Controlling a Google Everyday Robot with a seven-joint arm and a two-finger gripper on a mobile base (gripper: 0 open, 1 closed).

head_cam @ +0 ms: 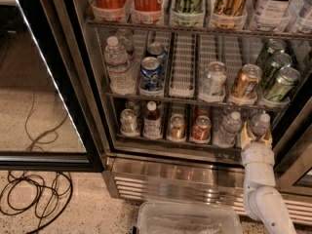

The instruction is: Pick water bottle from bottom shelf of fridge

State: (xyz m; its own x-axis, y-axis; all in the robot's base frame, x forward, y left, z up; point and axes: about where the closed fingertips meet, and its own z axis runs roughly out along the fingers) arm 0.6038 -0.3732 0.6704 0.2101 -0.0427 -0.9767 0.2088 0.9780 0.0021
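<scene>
The fridge (161,177) stands open, its black-framed glass door (48,161) swung out to the left. On the bottom shelf (165,143), two small clear water bottles with white caps stand at the right end. One water bottle (228,127) is in the second lane from the right, the other water bottle (260,122) in the rightmost lane. My gripper (256,136), on a white arm rising from the lower right, is at the base of the rightmost bottle, which stands upright on the rack.
On the bottom shelf to the left are a red can (200,128), a gold can (176,126), a white-capped bottle of dark liquid (152,121) and a silver can (128,121). A clear plastic bin (187,219) sits on the floor below. Cables (34,194) lie at the left.
</scene>
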